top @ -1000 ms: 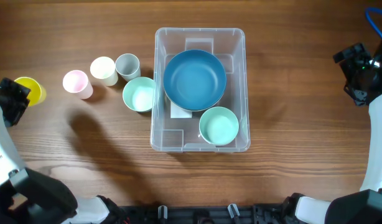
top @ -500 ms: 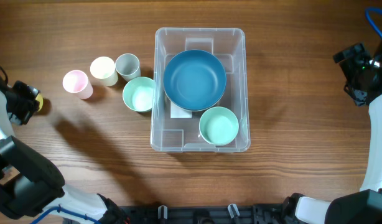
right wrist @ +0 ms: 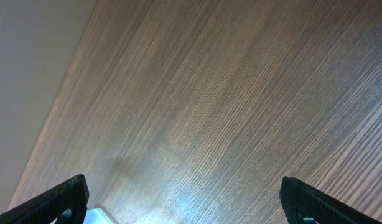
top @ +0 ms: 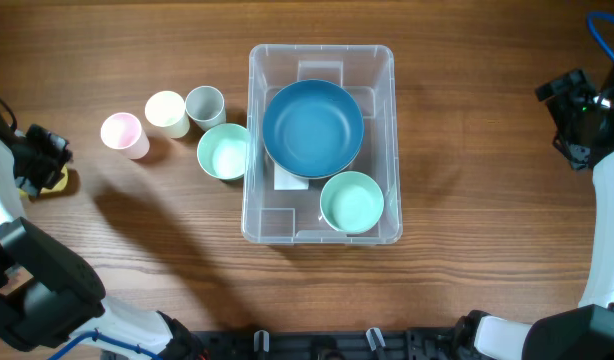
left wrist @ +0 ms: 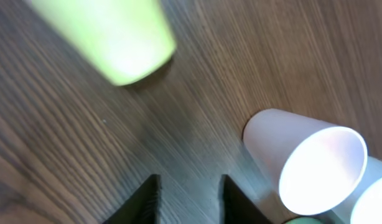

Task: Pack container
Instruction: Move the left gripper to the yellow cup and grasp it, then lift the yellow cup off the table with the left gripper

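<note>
— Where do we find the large clear rectangular plastic container [top: 321,50]?
— Mid-table, holding a round blue bowl [top: 313,125]. Our left gripper [left wrist: 190,182] is spread, empty, near a yellow plastic cup [left wrist: 110,34]; our right gripper [right wrist: 181,185] gapes wide above the wooden table [right wrist: 209,93].

Left gripper [top: 39,160], far left and low, fingers [left wrist: 147,200] narrowly parted, holding nothing. Right gripper [top: 575,118], far right and higher, fingers [right wrist: 66,200] spread wide, likewise empty.
</note>
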